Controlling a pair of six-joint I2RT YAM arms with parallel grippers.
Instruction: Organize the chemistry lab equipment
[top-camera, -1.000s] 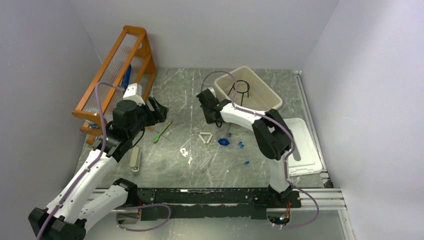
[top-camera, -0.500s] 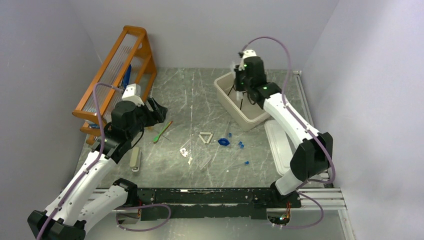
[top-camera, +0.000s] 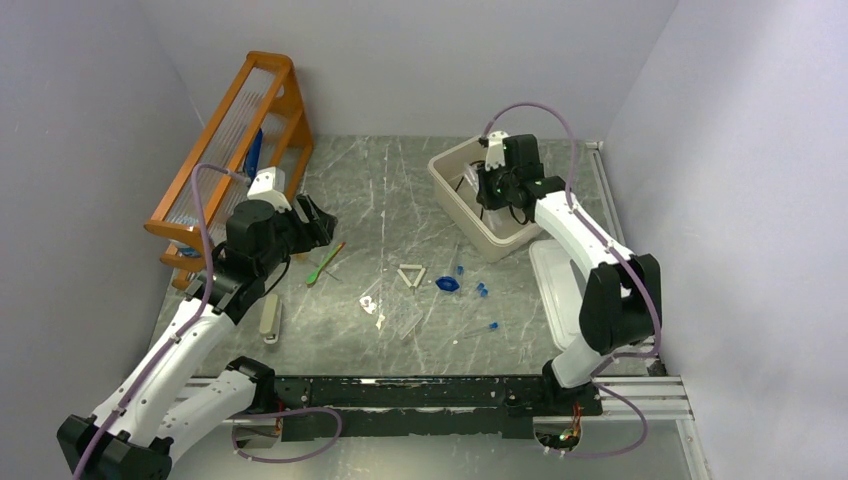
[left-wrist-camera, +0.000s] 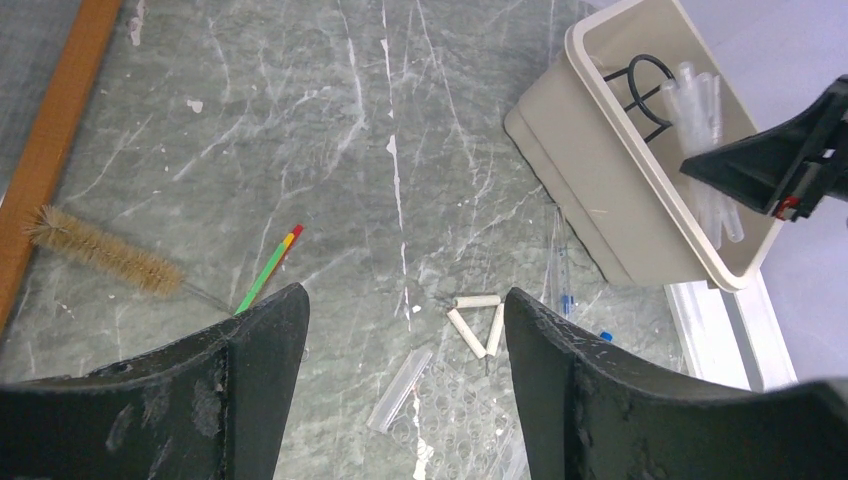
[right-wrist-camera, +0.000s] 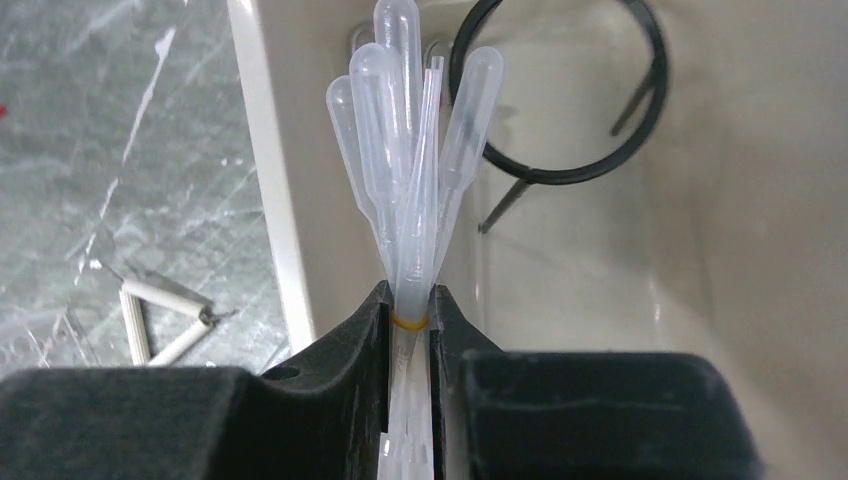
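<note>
The right claw (right-wrist-camera: 410, 300) is clenched on a bundle of clear plastic pipettes (right-wrist-camera: 410, 170), gripping it at the yellow band that ties the stems together. It holds the bundle over the open beige bin (right-wrist-camera: 265, 150) at the far side of the table (left-wrist-camera: 300, 120). The bulbs fan out beyond the fingertips, just inside the bin's near wall. A black wire ring with stem (right-wrist-camera: 575, 178) already lies on the bin floor.

The left claw (left-wrist-camera: 405, 300) hangs released and empty above the table, its jaws spread wide. The green-handled tool (left-wrist-camera: 262, 278) and a bristle brush (left-wrist-camera: 100, 258) lie below it to one side, and the white triangle (left-wrist-camera: 478, 300) lies below it to the other. Small blue pieces (top-camera: 449, 283) and clear packets (left-wrist-camera: 398, 390) are scattered near the triangle.

The pipettes look very light, thin-walled and soft, so a hard squeeze on the bulbs would probably crush them. Loose stems would likely slide apart, which makes the banded waist the sound place to hold. The triangle appears stiff and flat to the table, and is probably best pinched across one bar. The green-handled tool looks slim and rigid, and its mid-shaft seems the likely grip.
</note>
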